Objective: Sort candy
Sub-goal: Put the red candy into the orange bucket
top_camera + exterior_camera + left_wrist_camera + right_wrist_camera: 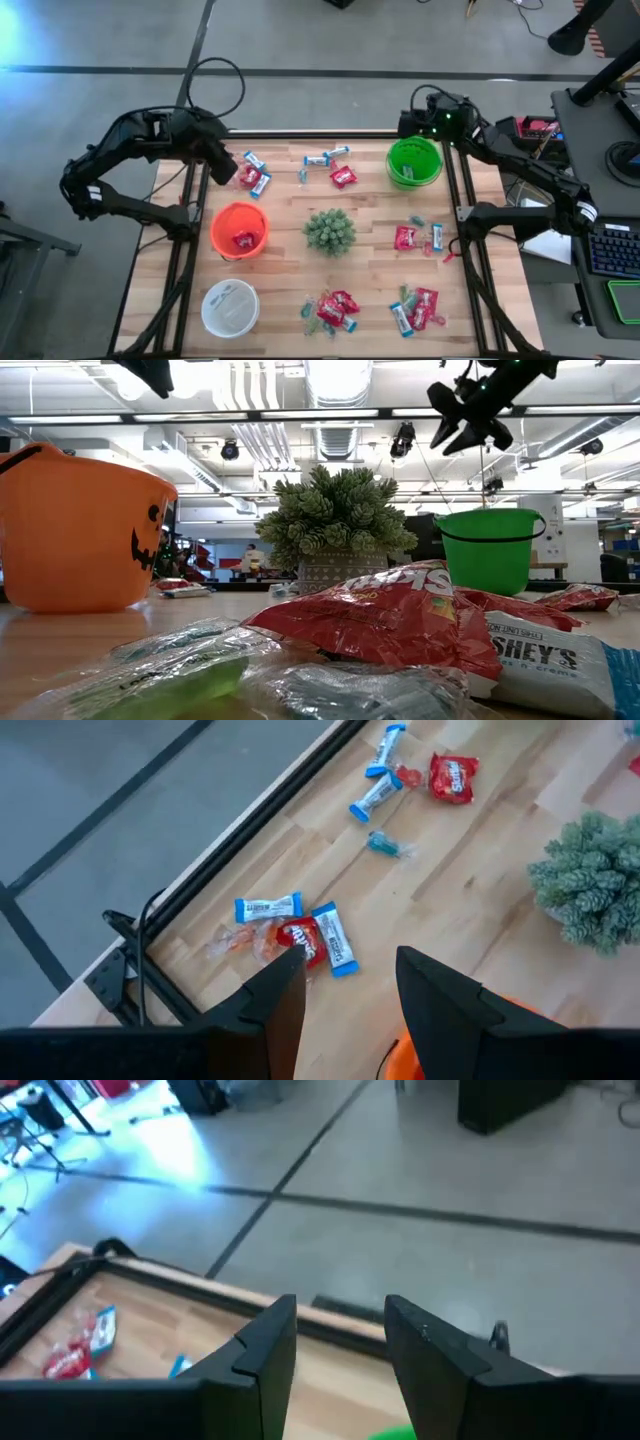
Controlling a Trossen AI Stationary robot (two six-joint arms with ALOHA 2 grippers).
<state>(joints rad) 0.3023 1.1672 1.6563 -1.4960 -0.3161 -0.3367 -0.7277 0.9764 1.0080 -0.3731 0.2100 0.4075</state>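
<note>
the right pincer [418, 124] hangs over the green bowl [414, 162] at the table's [370, 230] one o'clock corner, fingers parted and empty. the left pincer [345, 1010], also parted and empty, hovers above a candy cluster [252, 176] at eleven o'clock. more candy [332, 308] lies scattered around the spiky plant [330, 231].
</note>
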